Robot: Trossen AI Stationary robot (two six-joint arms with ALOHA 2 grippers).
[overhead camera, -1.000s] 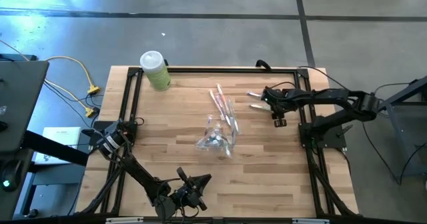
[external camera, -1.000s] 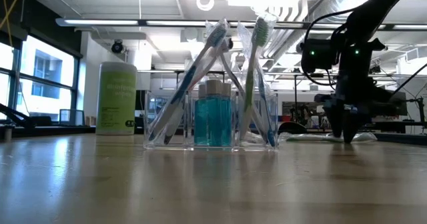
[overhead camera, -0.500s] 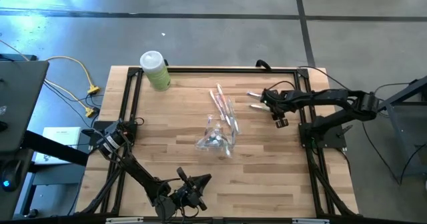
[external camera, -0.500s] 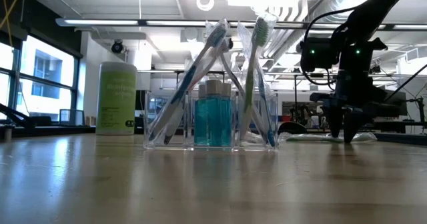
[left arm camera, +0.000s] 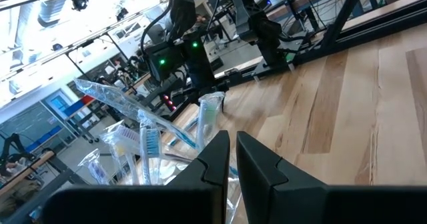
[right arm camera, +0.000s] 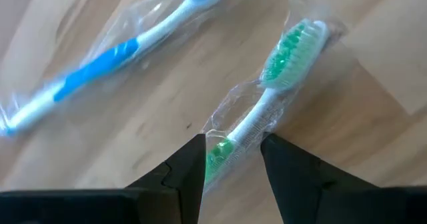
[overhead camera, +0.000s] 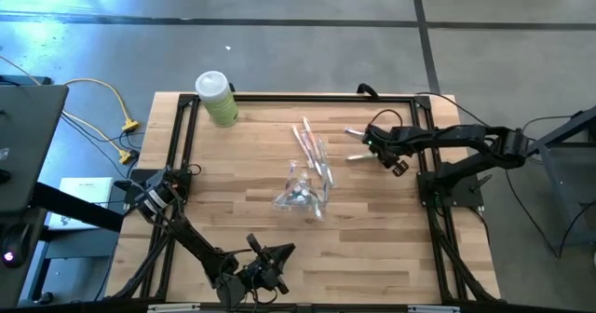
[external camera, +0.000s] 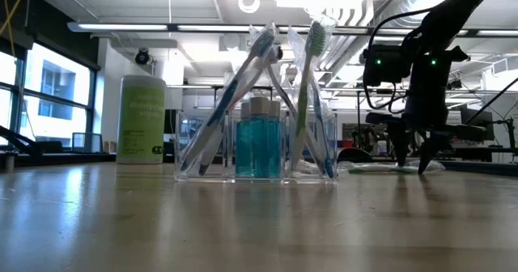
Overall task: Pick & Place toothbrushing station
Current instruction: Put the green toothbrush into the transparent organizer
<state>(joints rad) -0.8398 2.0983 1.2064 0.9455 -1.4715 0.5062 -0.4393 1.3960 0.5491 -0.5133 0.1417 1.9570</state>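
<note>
Two wrapped toothbrushes lie flat on the table at the far right: a green one [right arm camera: 267, 97] and a blue one [right arm camera: 113, 54]. My right gripper [right arm camera: 230, 161] is open and points down, one finger on either side of the green brush's handle; I cannot tell whether it touches the wrapper. It also shows in the high view [overhead camera: 373, 147] and the low view [external camera: 414, 163]. A clear organiser [external camera: 257, 146] at mid-table holds upright toothbrushes and a blue bottle. My left gripper [left arm camera: 231, 159] is shut and empty near the table's front edge [overhead camera: 277, 255].
A green bottle with a white cap [overhead camera: 216, 99] stands at the far left corner. A black frame [overhead camera: 307, 97] runs around the table's edges. Bare wood lies between the organiser and the right gripper.
My right gripper has turned about its wrist above the wrapped toothbrushes and shifted slightly toward the far edge, staying low over the table. The green wrapped toothbrush has turned and shifted slightly toward the front edge; the blue one and the organiser have kept their places.
</note>
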